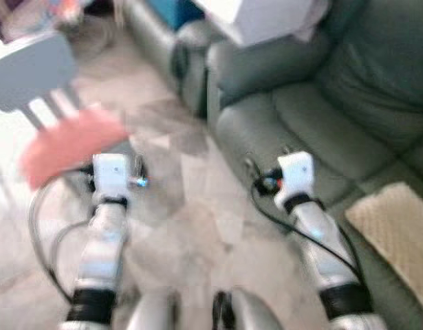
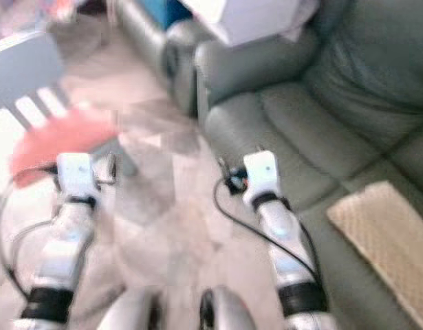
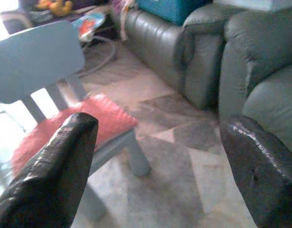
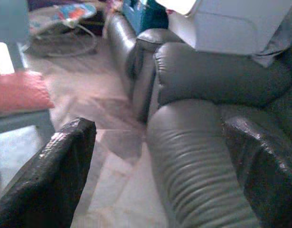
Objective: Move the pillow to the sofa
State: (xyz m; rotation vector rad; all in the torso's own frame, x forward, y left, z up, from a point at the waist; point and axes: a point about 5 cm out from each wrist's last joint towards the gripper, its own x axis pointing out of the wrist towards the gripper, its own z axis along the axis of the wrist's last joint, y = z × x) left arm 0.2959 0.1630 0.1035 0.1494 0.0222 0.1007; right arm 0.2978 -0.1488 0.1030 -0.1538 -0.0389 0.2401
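Observation:
A red pillow (image 1: 70, 144) lies on the seat of a small light-blue chair (image 1: 32, 69) at my front left. The grey-green leather sofa (image 1: 294, 117) stands at my right. My left gripper (image 3: 159, 122) hovers over the floor a short way from the chair, open, with the pillow (image 3: 74, 126) beyond one finger. My right gripper (image 4: 159, 124) is open and empty beside the sofa's front edge, facing its armrest (image 4: 217, 76). Neither gripper touches the pillow.
A beige textured cushion (image 1: 397, 230) lies on the sofa seat at the far right. A white box (image 1: 266, 17) rests on the armrest. A second grey sofa (image 3: 160, 42) with a blue box (image 3: 174, 7) stands behind, and a baby bouncer (image 4: 65, 19) lies farther back. Tiled floor (image 1: 190, 227) runs between chair and sofa.

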